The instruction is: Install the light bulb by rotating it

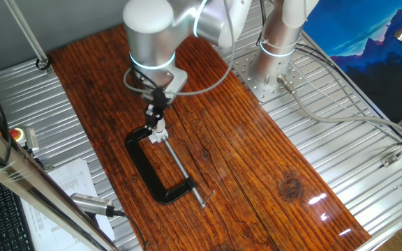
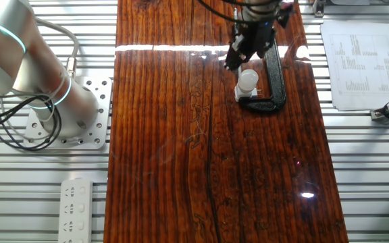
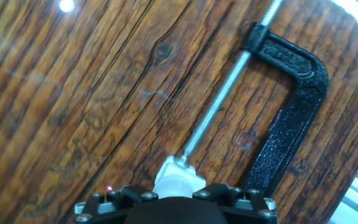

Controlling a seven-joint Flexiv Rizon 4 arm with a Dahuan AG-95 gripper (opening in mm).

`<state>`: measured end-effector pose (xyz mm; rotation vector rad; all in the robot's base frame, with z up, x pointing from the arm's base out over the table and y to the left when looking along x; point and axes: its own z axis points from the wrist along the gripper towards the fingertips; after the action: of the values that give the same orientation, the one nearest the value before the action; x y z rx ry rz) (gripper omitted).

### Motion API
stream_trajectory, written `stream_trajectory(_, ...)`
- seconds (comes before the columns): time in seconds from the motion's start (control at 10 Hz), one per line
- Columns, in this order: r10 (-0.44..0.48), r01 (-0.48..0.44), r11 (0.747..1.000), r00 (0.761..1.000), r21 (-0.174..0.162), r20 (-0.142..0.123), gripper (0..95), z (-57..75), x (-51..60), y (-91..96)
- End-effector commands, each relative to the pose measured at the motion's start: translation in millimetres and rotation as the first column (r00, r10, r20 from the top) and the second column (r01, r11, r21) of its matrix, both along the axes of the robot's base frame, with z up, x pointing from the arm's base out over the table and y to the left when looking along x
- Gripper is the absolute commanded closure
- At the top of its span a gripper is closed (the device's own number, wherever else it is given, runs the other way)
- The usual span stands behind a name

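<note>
The light bulb [image 2: 248, 79] is a small white dome standing upright on its white socket block [image 2: 246, 92]. The block sits at the end of the screw of a black C-clamp [image 2: 273, 81] lying flat on the wooden table [image 2: 201, 155]. My gripper [image 2: 240, 62] hangs straight down over the bulb, with its dark fingertips still well above the dome. In one fixed view the gripper [image 1: 158, 118] overlaps the light bulb [image 1: 159, 130] but is still above it. In the hand view a white shape [image 3: 178, 179] shows just beyond the gripper body, and the dark fingers show on either side.
The C-clamp [image 1: 152, 171] has a long threaded screw [image 3: 222, 102] running across the wood. Ribbed metal surfaces flank the wooden board. Papers [image 2: 358, 64] lie to one side, a power strip [image 2: 77, 206] to the other, and the arm's base [image 1: 274, 49] stands at the back.
</note>
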<state>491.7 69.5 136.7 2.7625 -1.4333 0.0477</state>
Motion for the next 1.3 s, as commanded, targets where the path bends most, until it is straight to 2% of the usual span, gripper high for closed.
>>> stream_trajectory(0.1, 0.004, -0.004, 1.0, 1.0, 0.01, 0.0, 19.0, -5.4, 3.1, -2.9)
stream_trajectory(0.4, 0.015, -0.015, 1.0, 1.0, 0.016, 0.001, 19.0, -8.7, 13.5, -6.6)
stream_trajectory(0.7, 0.055, -0.055, 0.998, 0.998, 0.026, 0.002, 19.0, -14.8, 14.9, -8.9)
stream_trajectory(0.9, 0.082, -0.083, 0.996, 0.997, 0.016, 0.004, 19.0, -16.4, 15.1, -10.2)
stream_trajectory(1.3, 0.124, -0.124, 0.992, 0.992, 0.024, 0.01, 19.0, -26.6, 15.6, -12.4)
